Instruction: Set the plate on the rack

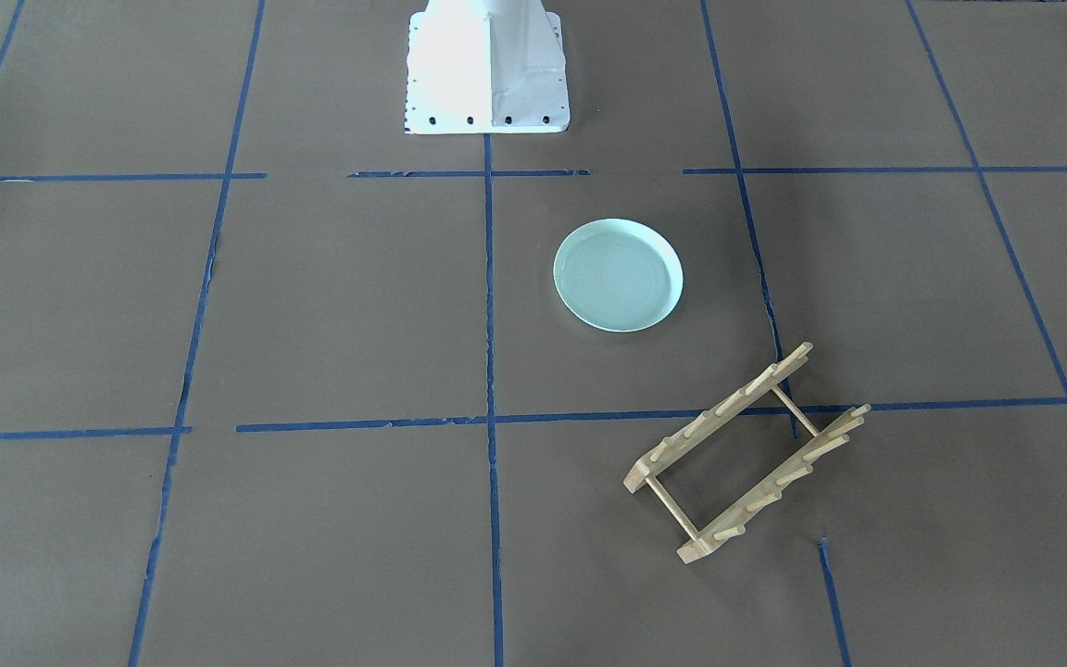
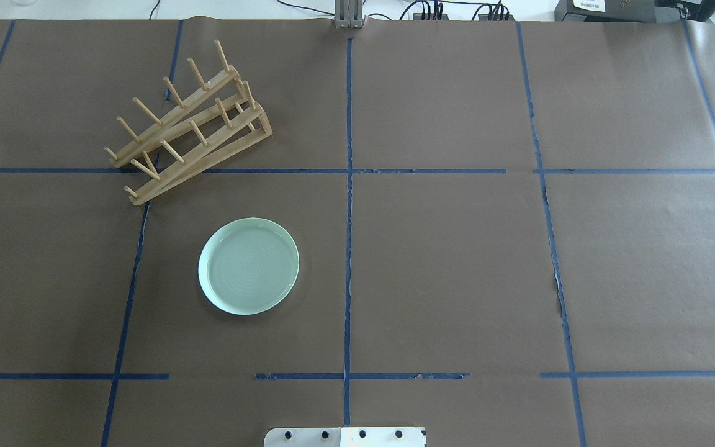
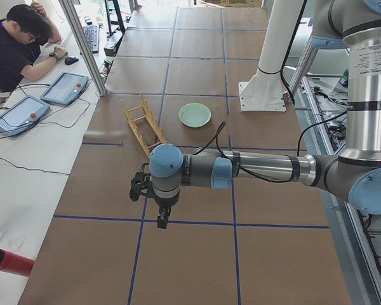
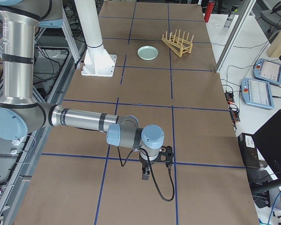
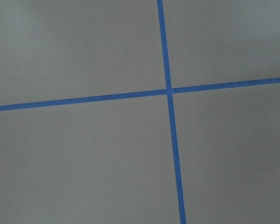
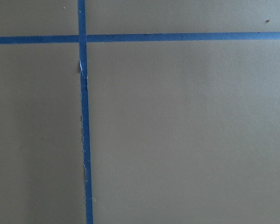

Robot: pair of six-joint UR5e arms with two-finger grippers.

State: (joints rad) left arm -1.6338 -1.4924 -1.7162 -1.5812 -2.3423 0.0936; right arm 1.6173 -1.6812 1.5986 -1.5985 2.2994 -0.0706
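One plate (image 2: 249, 266), one rack (image 1: 719, 416) and two arms are counted, each arm with one tool.

The plate is round and pale mint-green, with a low raised rim and faint concentric rings on its face. It is laid flat, face up, on the brown paper of the bench (image 2: 457, 267), on the robot's left half, just beside the middle line of the blue tape (image 2: 349, 248). Nothing is seen on it.

The rack is made of light wood: two parallel rails, each set with a row of upright pegs, joined by two thin dowels. It is stood askew to the tape grid, over a crossing of two lines, farther from the white robot base (image 1: 487, 65) than the plate and farther to the robot's left. Plate and rack are near each other but apart — no peg is touched by the plate.

The left tool (image 3: 162, 222) is hung above the bench toward the robot's left end, well apart from both things. The right tool (image 4: 145, 176) is hung above the opposite end. Both are seen only in the side views — whether their jaws are wide or narrow cannot be told, and nothing is seen held. In each wrist view only paper and a tape crossing are shown.
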